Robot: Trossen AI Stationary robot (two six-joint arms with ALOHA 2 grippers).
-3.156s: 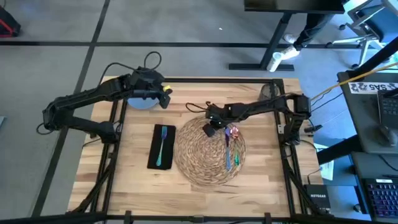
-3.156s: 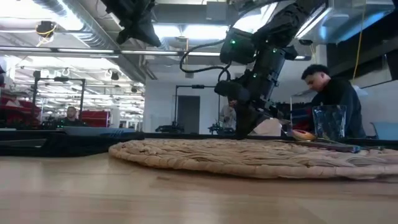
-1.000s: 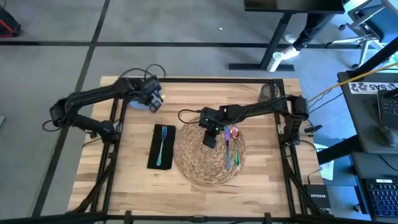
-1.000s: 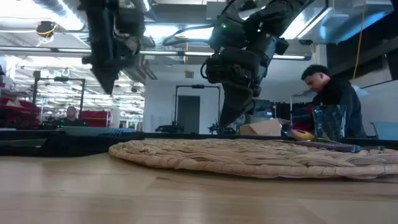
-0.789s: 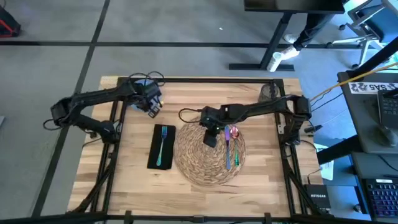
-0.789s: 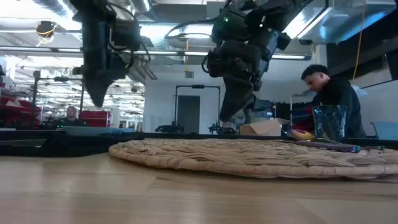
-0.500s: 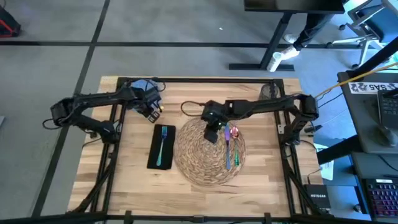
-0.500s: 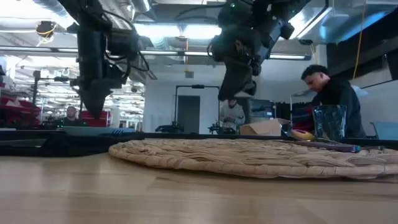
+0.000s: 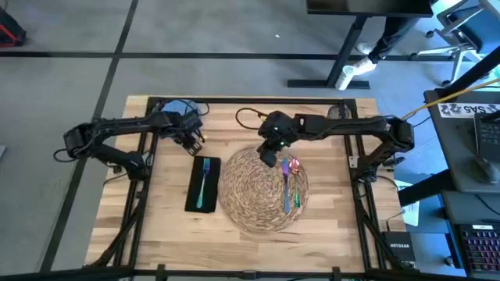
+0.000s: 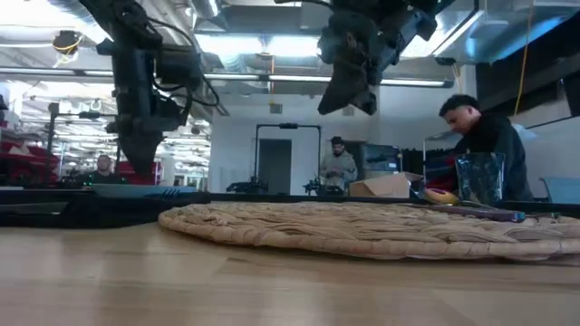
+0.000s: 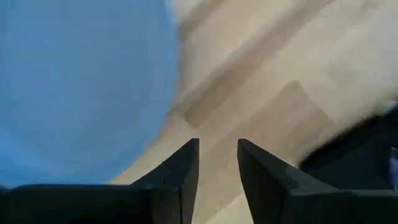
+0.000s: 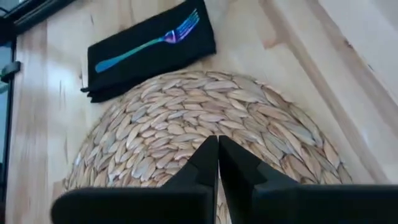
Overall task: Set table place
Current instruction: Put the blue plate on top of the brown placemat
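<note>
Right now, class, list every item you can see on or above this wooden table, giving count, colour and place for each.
Butcher-block wooden table: one, light wood with a black frame, under everything.
Round woven straw placemat: one, tan, centre of the table.
Black rectangular napkin: one, left of the placemat.
Teal fork: one, lying on the napkin.
Colourful-handled cutlery: count unclear, pink, blue and green, on the placemat's right side.
Pale blue round plate: one, far left corner, partly hidden.
Clear glass cup: one, far right.
Left gripper: dark, slightly open, beside the plate.
Right gripper: dark, shut, above the placemat's far edge.
</note>
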